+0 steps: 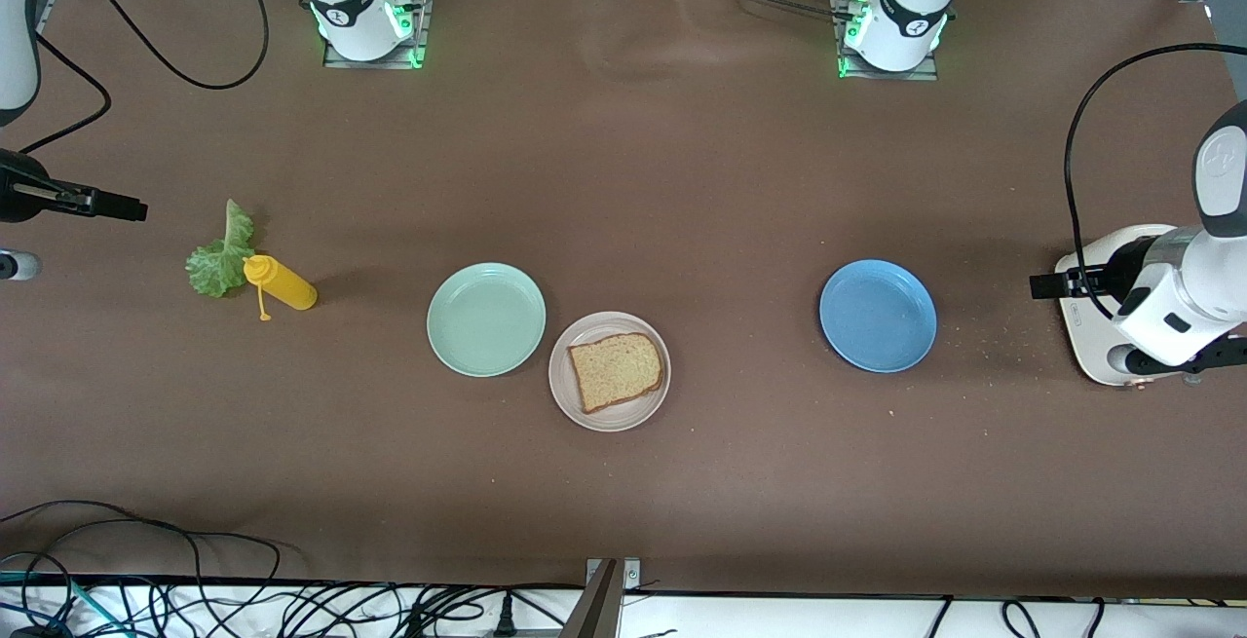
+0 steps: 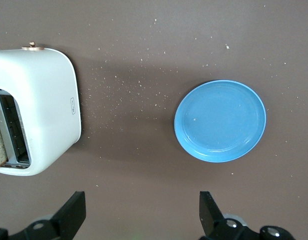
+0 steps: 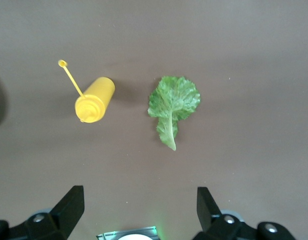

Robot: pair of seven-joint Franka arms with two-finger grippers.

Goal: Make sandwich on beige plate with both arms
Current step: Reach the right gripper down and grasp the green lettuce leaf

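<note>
bread slice [image 1: 616, 370] on beige plate [image 1: 569, 396], mid-table; lettuce leaf [image 1: 222, 258] near right tool [image 3: 139, 210], released; left tool [image 2: 143, 212] released over table near toaster [image 2: 41, 110], well apart

Both arms are glossy white with black joint bands, and green lights glow at their bases. A red button tops each base, and black cables trail from them. The left gripper [image 2: 140, 215] and right gripper [image 3: 139, 212] have matte black, wedge-shaped fingers with silver screws.
</note>
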